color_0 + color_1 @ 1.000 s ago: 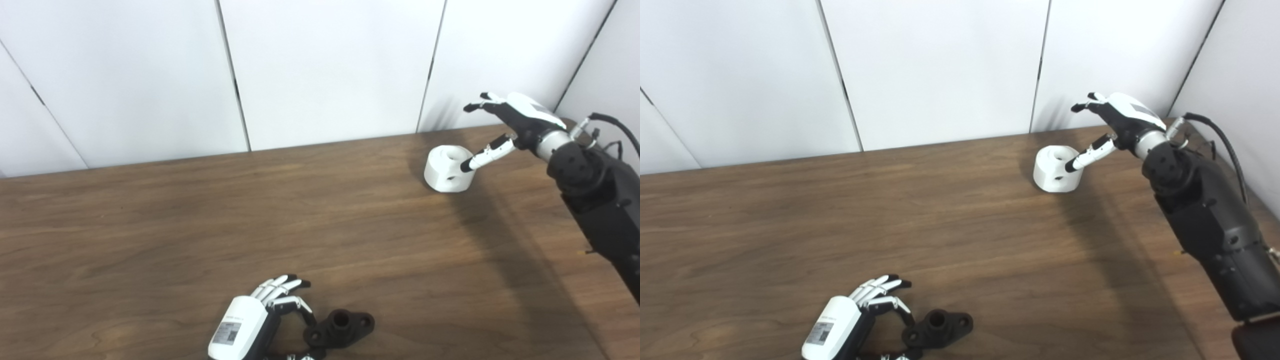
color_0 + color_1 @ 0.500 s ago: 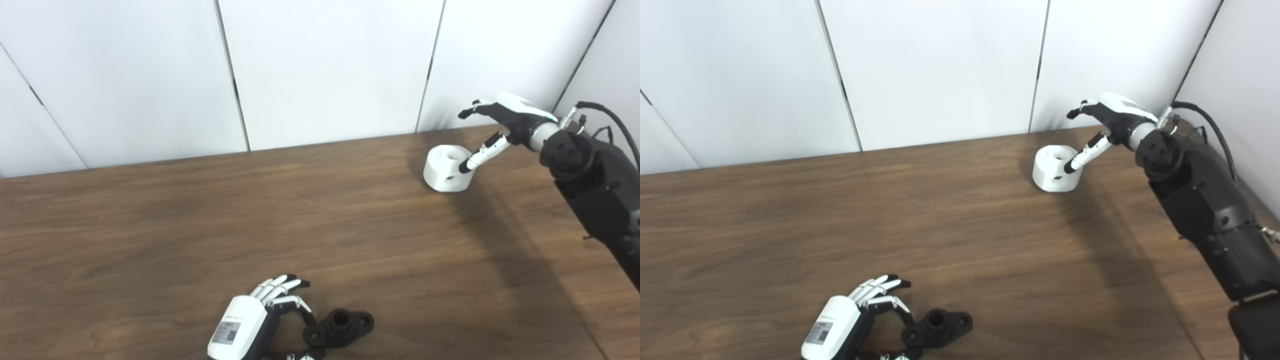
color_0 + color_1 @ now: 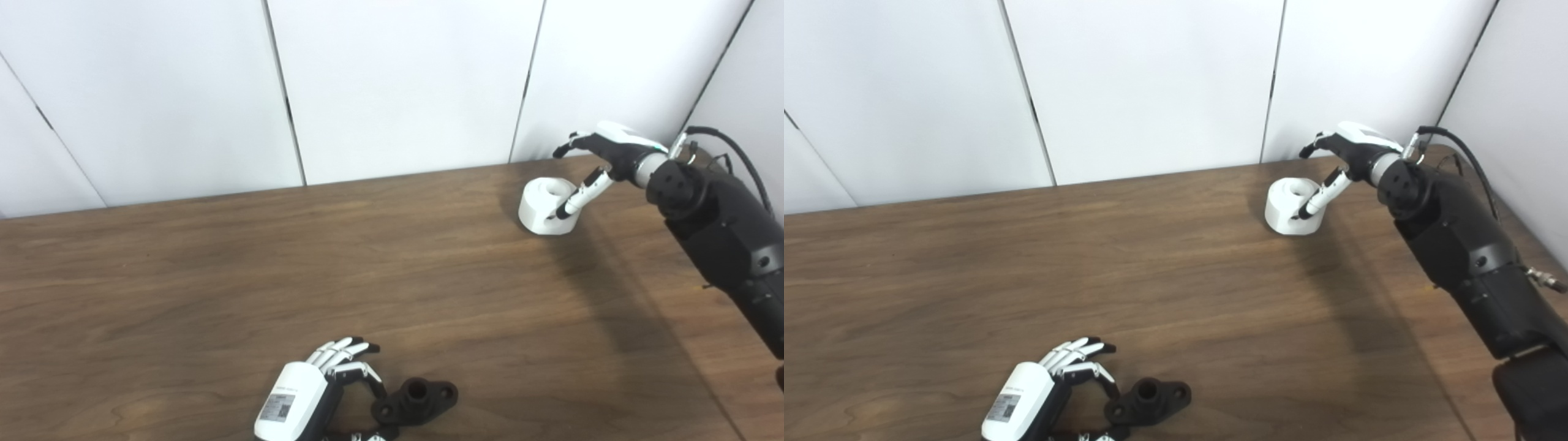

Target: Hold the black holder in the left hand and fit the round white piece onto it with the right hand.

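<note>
1. Surface and room: the work surface was a dark brown wood-grain table [image 3: 245, 275]; behind it stood a wall of white panels [image 3: 398, 79] divided by narrow dark seams; a further white panel closed the right corner.

2. Count: one black holder [image 3: 416, 401]; one round white piece [image 3: 547, 206]; two robot hands; nothing else lay on the table within view.

3. Black holder: it lay flat on the table at the near edge, centre-left; it showed a raised central bore and a mounting ear on either side; it was well apart from the white piece.

4. Round white piece: it sat on the table at the far right, near the wall; a hole was visible in its top face.

5. Left hand [image 3: 327, 383]: it rested low at the near edge, just beside the holder's left ear; the fingers [image 3: 343, 351] were loosely curled and spread, with the index finger and thumb closed on that ear; the thumb tip lay against the holder's ear; the holder was not lifted.

6. Right hand [image 3: 603, 153]: it reached over the far right of the table on a black forearm [image 3: 716, 226]; the hand stood wide; the thumb [image 3: 576, 199] pointed down against the near-right side of the white piece; the fingers arched above and behind it, clear of the piece; no grasp was established.
</note>
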`<state>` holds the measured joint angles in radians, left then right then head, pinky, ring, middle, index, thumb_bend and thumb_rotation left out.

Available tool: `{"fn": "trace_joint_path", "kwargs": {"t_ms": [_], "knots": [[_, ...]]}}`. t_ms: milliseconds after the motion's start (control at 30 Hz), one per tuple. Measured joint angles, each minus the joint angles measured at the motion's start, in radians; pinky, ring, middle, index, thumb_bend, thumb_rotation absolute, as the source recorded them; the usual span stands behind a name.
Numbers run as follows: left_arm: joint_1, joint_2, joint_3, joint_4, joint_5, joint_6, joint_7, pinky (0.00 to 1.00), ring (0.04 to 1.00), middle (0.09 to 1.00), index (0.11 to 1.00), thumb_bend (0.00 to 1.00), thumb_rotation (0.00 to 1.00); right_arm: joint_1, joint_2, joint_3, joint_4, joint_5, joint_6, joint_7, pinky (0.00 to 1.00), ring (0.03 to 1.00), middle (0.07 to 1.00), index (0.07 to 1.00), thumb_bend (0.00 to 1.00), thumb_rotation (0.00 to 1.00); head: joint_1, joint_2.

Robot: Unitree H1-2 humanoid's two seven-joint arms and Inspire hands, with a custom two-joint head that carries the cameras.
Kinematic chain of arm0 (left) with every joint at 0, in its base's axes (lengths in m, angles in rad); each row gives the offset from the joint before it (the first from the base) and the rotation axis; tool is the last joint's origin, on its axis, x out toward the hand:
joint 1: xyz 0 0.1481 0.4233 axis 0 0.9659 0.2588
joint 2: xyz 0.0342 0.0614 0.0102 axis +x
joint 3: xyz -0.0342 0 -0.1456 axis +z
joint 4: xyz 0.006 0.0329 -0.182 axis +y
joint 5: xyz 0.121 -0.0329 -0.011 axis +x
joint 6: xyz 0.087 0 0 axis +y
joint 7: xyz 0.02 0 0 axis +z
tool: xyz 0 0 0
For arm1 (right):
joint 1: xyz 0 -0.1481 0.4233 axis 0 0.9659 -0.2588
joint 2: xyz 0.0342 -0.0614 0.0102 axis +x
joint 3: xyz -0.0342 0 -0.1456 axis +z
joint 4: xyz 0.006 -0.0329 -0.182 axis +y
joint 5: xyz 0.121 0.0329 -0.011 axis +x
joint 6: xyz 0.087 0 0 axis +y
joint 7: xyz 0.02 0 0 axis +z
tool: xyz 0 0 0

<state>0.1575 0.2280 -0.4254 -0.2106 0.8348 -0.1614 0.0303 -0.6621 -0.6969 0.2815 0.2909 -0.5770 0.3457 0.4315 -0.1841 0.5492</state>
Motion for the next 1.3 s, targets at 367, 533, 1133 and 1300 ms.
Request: {"fn": "trace_joint_path", "kwargs": {"t_ms": [367,533,1133,1300], "knots": [[0.0,-0.011,0.008,0.0,0.015,0.0,-0.001,0.85,0.874,0.822,0.489,0.51,0.04,-0.025,-0.003,0.033,-0.001,-0.018,-0.001,0.066,1.0,1.0,0.984,0.781,0.98,0.29,0.003,0.002],[0.0,-0.013,0.012,-0.001,0.015,0.0,-0.001,0.85,0.871,0.822,0.488,0.51,0.04,-0.025,-0.007,0.034,-0.003,-0.026,-0.001,0.084,1.0,1.0,0.981,0.772,0.98,0.29,0.003,0.002],[0.0,-0.018,0.016,-0.002,0.017,0.0,-0.002,0.84,0.863,0.817,0.488,0.51,0.04,-0.024,-0.007,0.031,-0.002,-0.029,-0.023,0.081,1.0,1.0,0.972,0.715,0.88,0.25,0.008,0.006],[0.001,-0.018,0.016,-0.002,0.017,0.0,-0.002,0.85,0.869,0.821,0.488,0.51,0.04,-0.023,-0.007,0.029,-0.002,-0.029,-0.023,0.081,1.0,1.0,0.975,0.705,0.87,0.24,0.008,0.006]]}}
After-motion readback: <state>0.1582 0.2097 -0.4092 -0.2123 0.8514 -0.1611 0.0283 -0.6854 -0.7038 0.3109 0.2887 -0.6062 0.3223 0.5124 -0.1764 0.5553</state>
